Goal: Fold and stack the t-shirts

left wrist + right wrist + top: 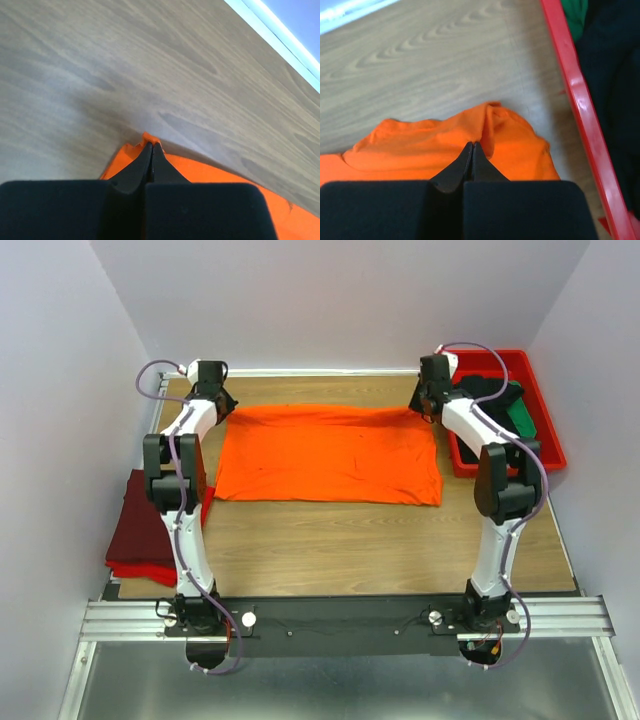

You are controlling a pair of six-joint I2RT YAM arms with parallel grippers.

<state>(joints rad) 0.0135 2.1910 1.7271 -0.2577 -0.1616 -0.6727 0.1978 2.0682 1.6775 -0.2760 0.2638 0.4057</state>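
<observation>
Plainly, the orange t-shirt (330, 455) is spread out flat across the far half of the wooden table (350, 550), between the two arms. Its far left corner is clamped by the left tool (151, 145), whose fingers are pressed tightly together, with a small peak of orange cloth seen at their tips. Its far right corner is clamped in the same way by the right tool (472, 145), and the cloth there is bunched into raised folds around the closed fingertips. The near edge of the shirt is left lying on the table, with some creases across the middle.

A maroon t-shirt (140, 515) is laid on a red t-shirt (140, 570) at the table's left edge, partly hidden by the left arm. A red plastic tray (575, 100) is set just beside the right tool, at the far right of the table. Inside it a black t-shirt (615, 75) and a green t-shirt (575, 15) are heaped together.
</observation>
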